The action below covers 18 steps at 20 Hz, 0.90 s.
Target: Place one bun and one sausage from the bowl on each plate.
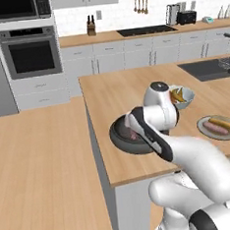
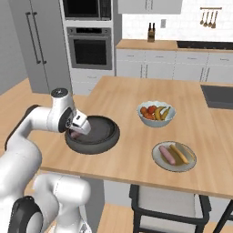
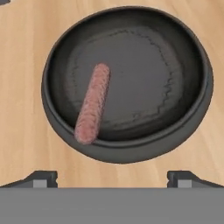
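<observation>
So the wide, shallow dark grey bowl with the thick rim (image 3: pixel 127 83) sits on the light wooden island counter (image 2: pixel 136 93), close to the near edge. One rough pinkish-brown sausage (image 3: pixel 92 104) lies in it, over toward one side, with its lower end resting up against the inner wall. The rest of the bowl floor is bare dark surface.

The robot's two-finger gripper (image 3: pixel 112 177) hangs right above the bowl. In the hand view the two dark fingertips (image 3: pixel 41 178) stand far apart at the bottom corners with nothing between them, so it's spread wide and carrying nothing. In the right base view the white hand (image 2: pixel 78 125) sits over the near-left part of the bowl (image 2: pixel 93 134), and from the left base view the arm covers a good chunk of the bowl (image 1: pixel 121 136).

Further right on the counter is a small flat round plate with a grey rim (image 2: pixel 157 157). It already has a second pinkish sausage (image 2: pixel 167 155) and a golden yellow bun (image 2: pixel 181 154) lying side by side on it, touching or very nearly.

Behind that plate, well apart from the dark bowl, there's a pale bowl full of bananas and other fruit (image 2: pixel 156 113).
</observation>
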{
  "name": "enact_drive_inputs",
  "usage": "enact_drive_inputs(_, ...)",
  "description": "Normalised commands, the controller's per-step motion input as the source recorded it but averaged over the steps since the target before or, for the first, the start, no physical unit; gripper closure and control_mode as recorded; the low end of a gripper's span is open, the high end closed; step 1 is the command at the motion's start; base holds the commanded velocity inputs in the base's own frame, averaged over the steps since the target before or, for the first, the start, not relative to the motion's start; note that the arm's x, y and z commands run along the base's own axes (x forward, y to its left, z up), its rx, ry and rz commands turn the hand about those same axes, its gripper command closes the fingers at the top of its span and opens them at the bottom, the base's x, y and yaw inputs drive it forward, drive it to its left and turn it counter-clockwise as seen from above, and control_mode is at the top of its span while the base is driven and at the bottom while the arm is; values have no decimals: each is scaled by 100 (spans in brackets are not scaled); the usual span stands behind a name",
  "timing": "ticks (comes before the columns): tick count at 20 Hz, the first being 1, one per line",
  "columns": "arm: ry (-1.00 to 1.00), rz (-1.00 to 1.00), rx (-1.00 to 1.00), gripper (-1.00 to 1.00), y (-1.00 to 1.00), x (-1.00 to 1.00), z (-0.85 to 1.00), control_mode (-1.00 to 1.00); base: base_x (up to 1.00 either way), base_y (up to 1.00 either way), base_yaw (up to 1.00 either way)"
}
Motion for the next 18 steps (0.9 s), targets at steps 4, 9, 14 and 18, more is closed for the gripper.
enact_drive_inputs(4, 12, 0, 0, -100, 6, 75, -30, -100, 0, 0, 0)
enact_drive_inputs(9, 8, 1, 4, -100, 1, 58, -50, -100, 0, 0, 0)
enact_drive_inputs(14, 0, 3, 0, -100, 13, 3, -49, -100, 0, 0, 0)
enact_drive_inputs(18, 0, 7, 0, -100, 22, 10, -68, -100, 0, 0, 0)
